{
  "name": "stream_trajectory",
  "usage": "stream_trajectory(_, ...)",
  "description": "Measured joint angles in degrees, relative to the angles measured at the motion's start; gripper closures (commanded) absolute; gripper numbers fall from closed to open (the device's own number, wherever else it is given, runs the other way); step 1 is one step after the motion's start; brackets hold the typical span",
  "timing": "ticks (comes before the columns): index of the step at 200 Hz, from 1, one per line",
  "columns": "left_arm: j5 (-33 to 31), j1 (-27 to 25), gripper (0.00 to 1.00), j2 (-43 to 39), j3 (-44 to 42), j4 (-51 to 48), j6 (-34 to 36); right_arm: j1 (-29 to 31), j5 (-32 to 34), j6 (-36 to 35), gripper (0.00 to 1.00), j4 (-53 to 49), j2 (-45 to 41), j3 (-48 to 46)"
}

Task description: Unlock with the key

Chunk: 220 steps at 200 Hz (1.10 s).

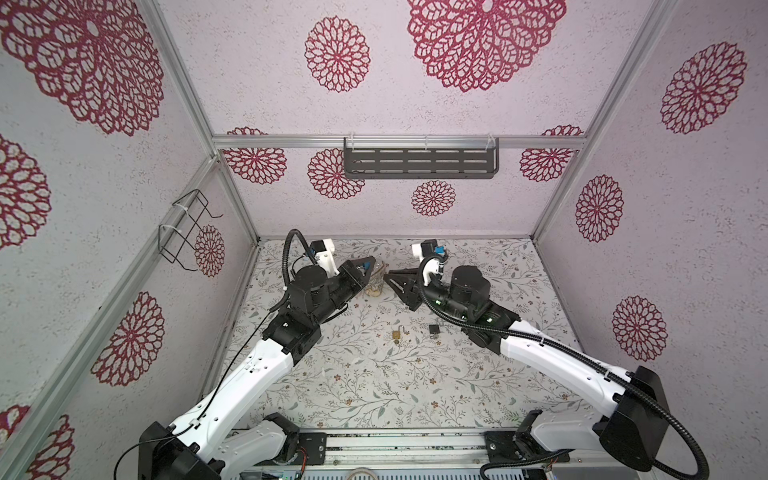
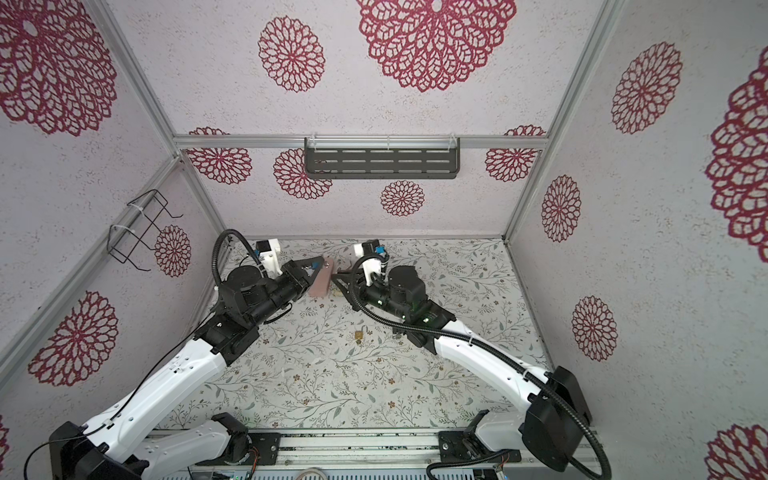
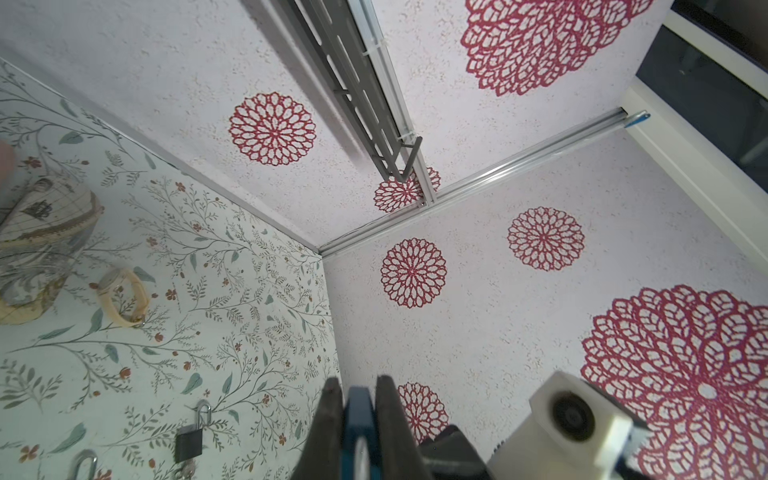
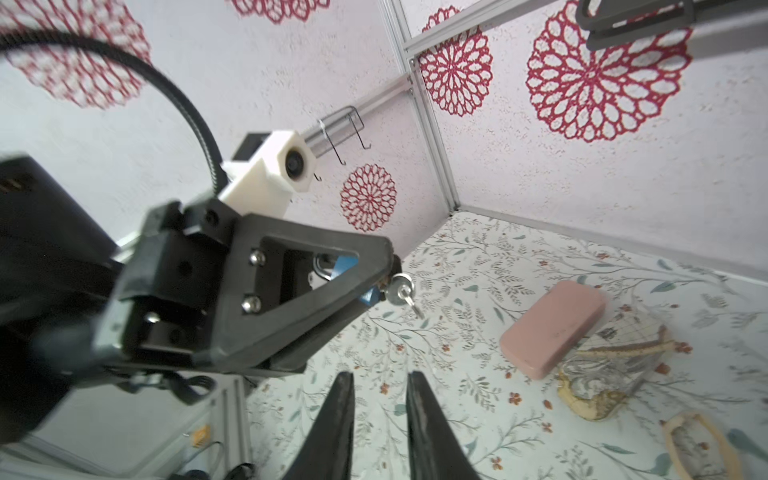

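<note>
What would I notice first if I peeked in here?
Big red flowers cover the walls all around. At the far side of the table, the left arm and right arm nearly meet, and the left end effector pinches a blue padlock with a key sticking out.

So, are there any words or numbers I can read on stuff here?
None can be read.
Printed pouch: dark emblem, too blurred.
Orange sticker on the grey box: too small.
Blue padlock in the left gripper: no text shows.
</note>
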Motion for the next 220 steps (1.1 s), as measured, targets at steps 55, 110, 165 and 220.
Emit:
stream_trajectory(55, 10.9, 0.5, 1.00, 3.3, -0.6, 9.6, 2.8, -6.4, -7.0, 17.8, 0.75, 14.1, -0.1, -3.7)
stream_trajectory(110, 17.0, 0.8, 1.00, 5.0, -0.6, 12.7, 3.5, -8.3, -12.6, 27.6, 0.83, 20.3, 3.6, -4.1)
stream_trajectory(165, 19.3, 1.6, 1.00, 5.3, -0.6, 14.2, 3.8, -8.4, -16.1, 32.2, 0.88, 22.6, 4.9, -4.1)
stream_trajectory(220, 20.6, 2.3, 1.00, 5.8, -0.6, 15.2, 3.6, -8.4, -17.5, 34.8, 0.98, 24.7, 5.7, -4.2)
